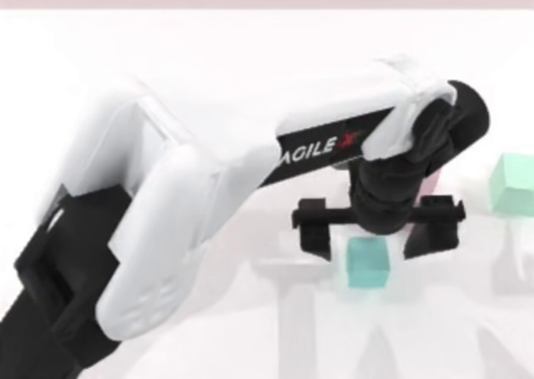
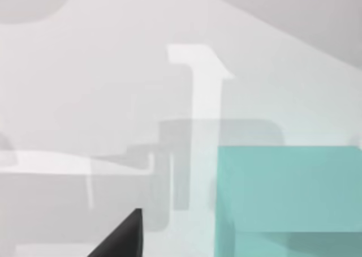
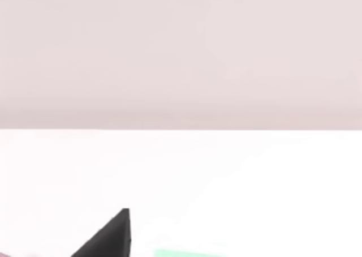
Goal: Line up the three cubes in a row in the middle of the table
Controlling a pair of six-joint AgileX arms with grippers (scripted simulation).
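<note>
My left gripper (image 1: 377, 229) hovers, fingers open, above the turquoise cube (image 1: 368, 262) at lower centre-right of the desk (image 1: 209, 62). The mint cube (image 1: 511, 183) sits apart at right; row unfinished.

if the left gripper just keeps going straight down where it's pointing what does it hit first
Probably the turquoise cube: the left gripper hangs open above it, pointing down. Depth is unclear; it may reach bare table beside the cube.

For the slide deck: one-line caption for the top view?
Left gripper, open, poised above the small matte turquoise cube on the glossy white table; pale mint-green cube sits at the right edge.
</note>
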